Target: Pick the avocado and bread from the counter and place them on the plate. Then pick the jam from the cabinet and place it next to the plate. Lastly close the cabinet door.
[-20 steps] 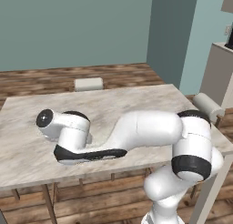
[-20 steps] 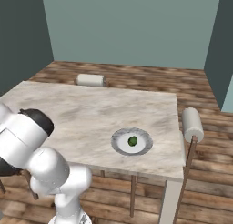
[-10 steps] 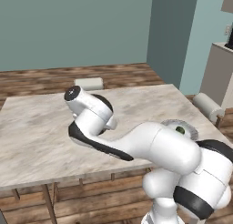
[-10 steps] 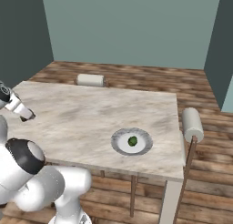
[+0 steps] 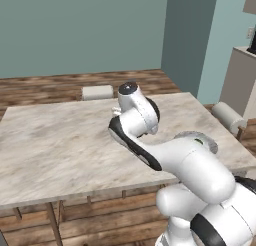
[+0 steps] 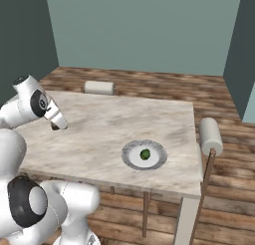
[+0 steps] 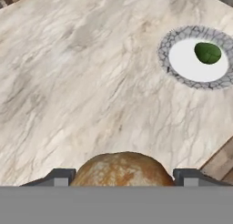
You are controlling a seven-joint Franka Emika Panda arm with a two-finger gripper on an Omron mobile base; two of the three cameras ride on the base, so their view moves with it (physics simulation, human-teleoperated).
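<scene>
Over the middle of the worktop: I see the end effector point(image 7: 122, 175) hanging above the marble worktop point(image 7: 91, 82), well short of the plate

End effector: from the hand view, its two dark tips sit on either side of the bread point(image 7: 120, 169), spread about as wide as the loaf is round; I judge they are pinching it and that it rides clear of the slab

Bread: round, orange-brown, mottled crust, no long axis to line up, so I need not worry about its turn when I set it down

Plate point(image 6: 130, 158): white with a grey patterned rim, standing toward the right side of the worktop, near the front edge

Avocado point(image 6: 145, 153): already lying on the plate, a little off centre, taking one side of the white middle

Relation that matters: in the right base view, the plate lies well to the right of the end effector point(image 6: 55, 124), across bare marble; in the hand view it sits toward the upper right

Next move, as I judge it: carry the bread across and lower it on the free part of the plate, beside the avocado and not onto it
</scene>
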